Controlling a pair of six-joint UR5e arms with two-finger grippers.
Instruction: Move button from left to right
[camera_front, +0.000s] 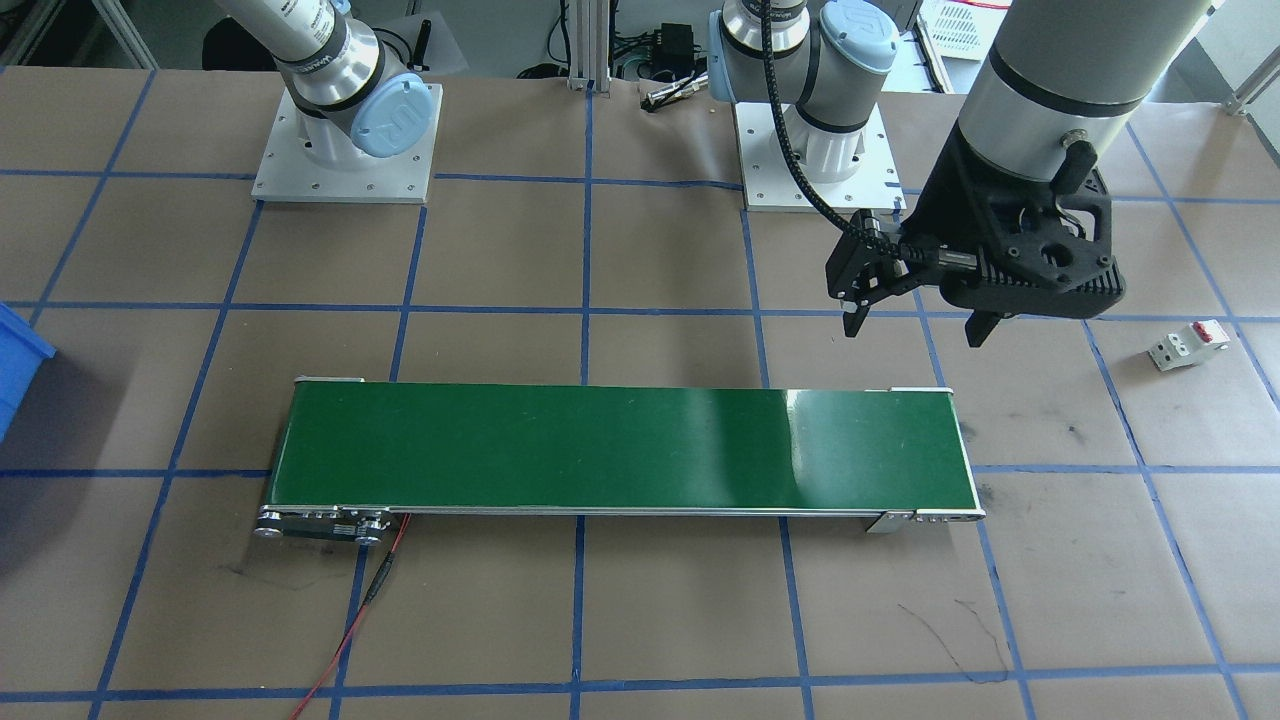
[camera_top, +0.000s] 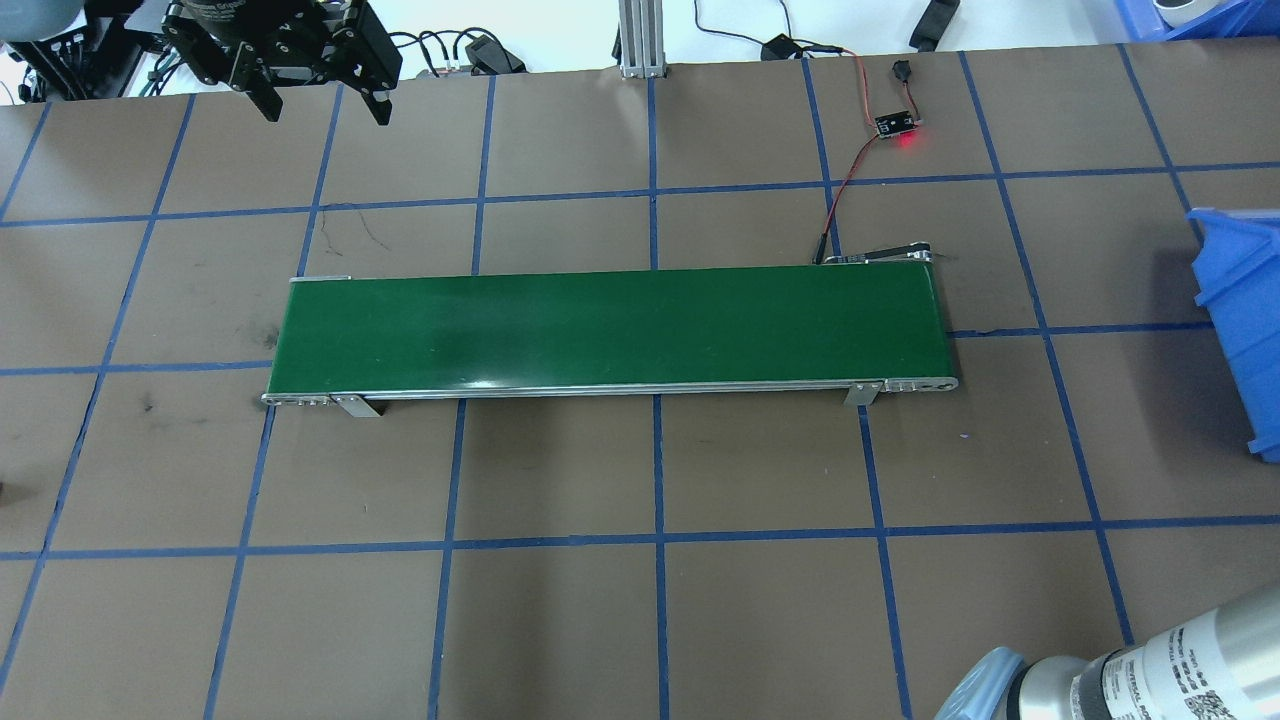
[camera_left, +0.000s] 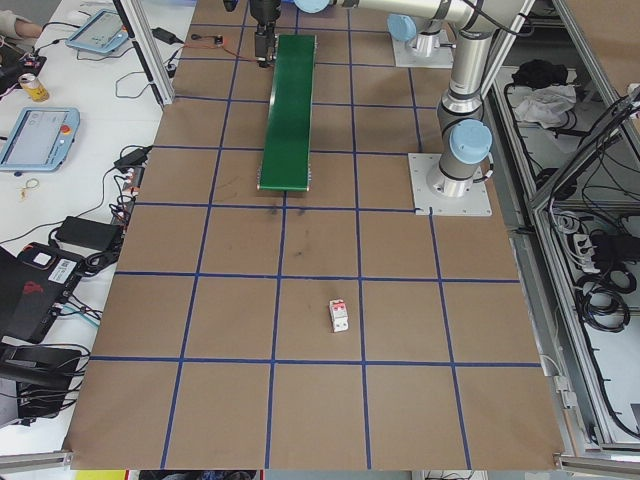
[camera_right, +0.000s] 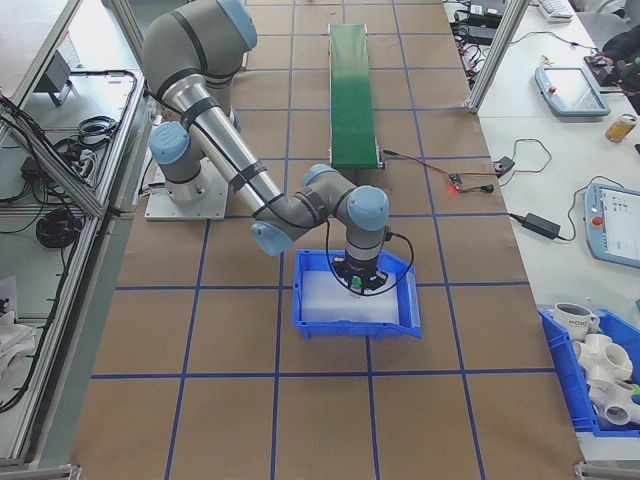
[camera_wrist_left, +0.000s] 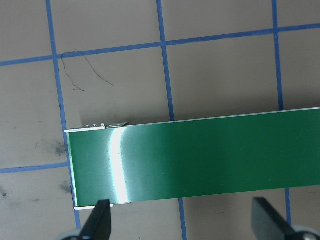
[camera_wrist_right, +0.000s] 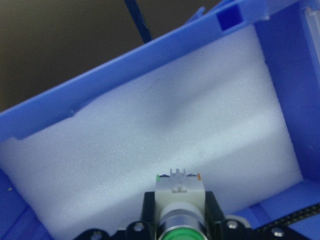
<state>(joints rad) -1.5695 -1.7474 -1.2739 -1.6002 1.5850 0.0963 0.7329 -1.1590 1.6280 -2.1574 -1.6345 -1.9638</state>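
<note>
Here, round green-capped button (camera_wrist_right: 179, 214) over white foam (camera_wrist_right: 150, 165), blue bin (camera_wrist_right: 100, 92)

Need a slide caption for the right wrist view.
Right claw holds the green-capped button above the white foam lining of the blue bin.

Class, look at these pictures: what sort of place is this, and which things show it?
Probably a robotics lab or test cell: two arms bolted to a gridded table, a small green conveyor belt, and teach pendants on side benches.
</note>
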